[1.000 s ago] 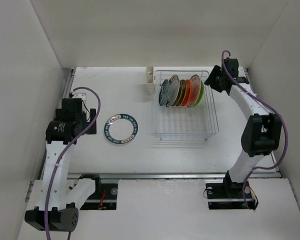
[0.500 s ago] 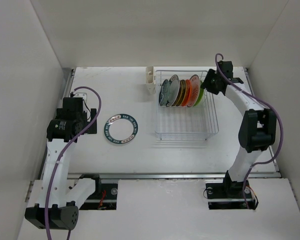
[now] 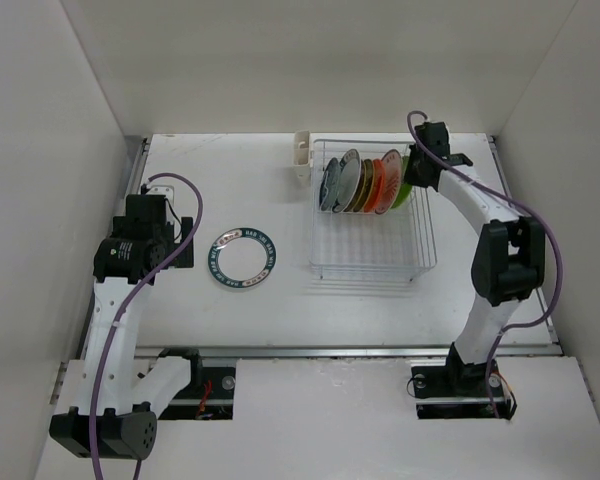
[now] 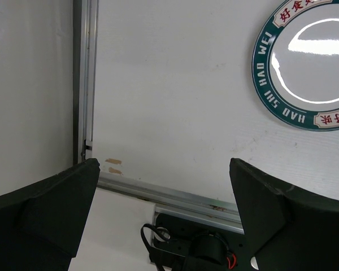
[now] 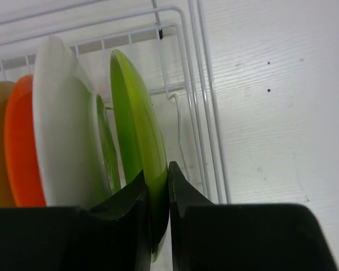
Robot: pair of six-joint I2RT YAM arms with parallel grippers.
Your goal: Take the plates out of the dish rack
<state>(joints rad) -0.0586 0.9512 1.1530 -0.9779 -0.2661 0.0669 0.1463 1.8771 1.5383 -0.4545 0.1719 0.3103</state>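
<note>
The white wire dish rack (image 3: pixel 372 255) stands at the back right with several plates upright in its far end. My right gripper (image 3: pixel 417 172) is at the rack's right end, shut on the rim of the lime green plate (image 5: pixel 137 130), the rightmost one. Next to it stand a white plate (image 5: pixel 62 124) and an orange plate (image 5: pixel 22 147). A teal-rimmed plate (image 3: pixel 242 259) lies flat on the table left of the rack and shows in the left wrist view (image 4: pixel 308 65). My left gripper (image 4: pixel 164 214) is open and empty, near the table's left edge.
A small white cup holder (image 3: pixel 301 155) is fixed to the rack's far left corner. White walls enclose the table on three sides. A metal rail (image 3: pixel 350 350) runs along the near edge by the arm bases.
My right gripper has moved down onto the lime green plate's rim and closed on it. The left arm has barely moved.
</note>
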